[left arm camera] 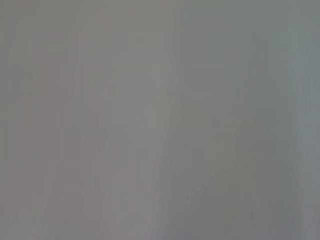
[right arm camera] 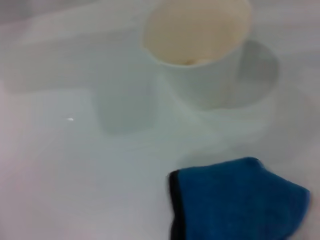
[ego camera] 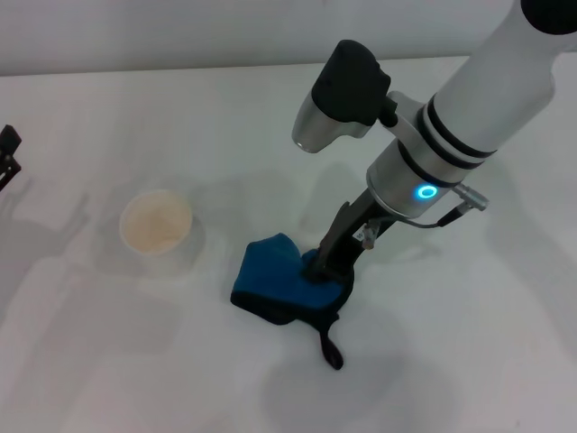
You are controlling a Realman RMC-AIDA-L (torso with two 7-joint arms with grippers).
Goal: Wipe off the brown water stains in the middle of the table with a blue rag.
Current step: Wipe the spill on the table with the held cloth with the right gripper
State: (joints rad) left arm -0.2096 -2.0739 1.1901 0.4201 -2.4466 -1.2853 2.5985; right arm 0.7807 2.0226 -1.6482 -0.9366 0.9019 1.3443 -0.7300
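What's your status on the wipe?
Right tool down on bright blue soft rag, pressed to white table. Left tool parked at edge. White cup beside rag. No stain visible.

White cup (ego camera: 157,232) beside rag (ego camera: 279,281)

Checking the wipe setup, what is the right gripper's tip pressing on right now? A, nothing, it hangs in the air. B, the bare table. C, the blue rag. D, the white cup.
C: in the head view the right gripper comes down onto the blue rag, beside the white cup.

soft cloth blue rag (ego camera: 275,277), smooth matte table (ego camera: 108,361)
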